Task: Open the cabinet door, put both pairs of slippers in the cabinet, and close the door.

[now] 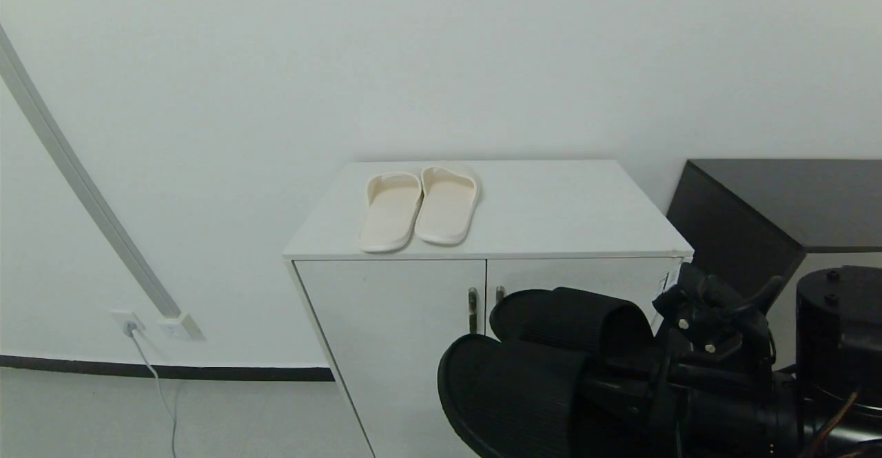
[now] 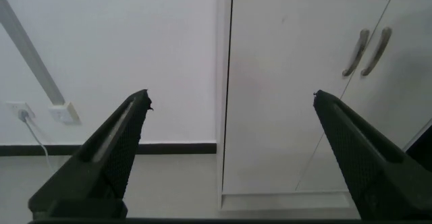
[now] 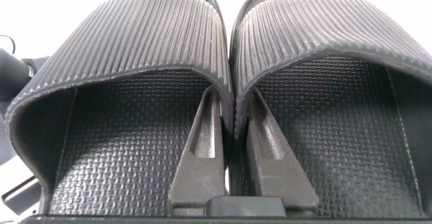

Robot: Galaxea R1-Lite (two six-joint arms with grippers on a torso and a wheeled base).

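Observation:
A white cabinet [image 1: 386, 320] stands against the wall with both doors closed; their two metal handles [image 1: 473, 310] meet at the middle. A cream pair of slippers [image 1: 419, 206] lies side by side on its top. In front of the right door my right gripper [image 1: 623, 372] holds a black pair of slippers [image 1: 530, 368]. In the right wrist view the right gripper [image 3: 233, 156] is shut on the touching inner walls of the black slippers [image 3: 148, 55]. My left gripper [image 2: 231, 96] is open and empty, low before the left door, with the handles [image 2: 356, 52] off to one side.
A dark table [image 1: 778, 196] stands right of the cabinet. On the wall at left are a slanted cable duct [image 1: 69, 162] and a socket [image 1: 127, 321] with a cable hanging to the floor. Bare floor [image 1: 172, 417] lies left of the cabinet.

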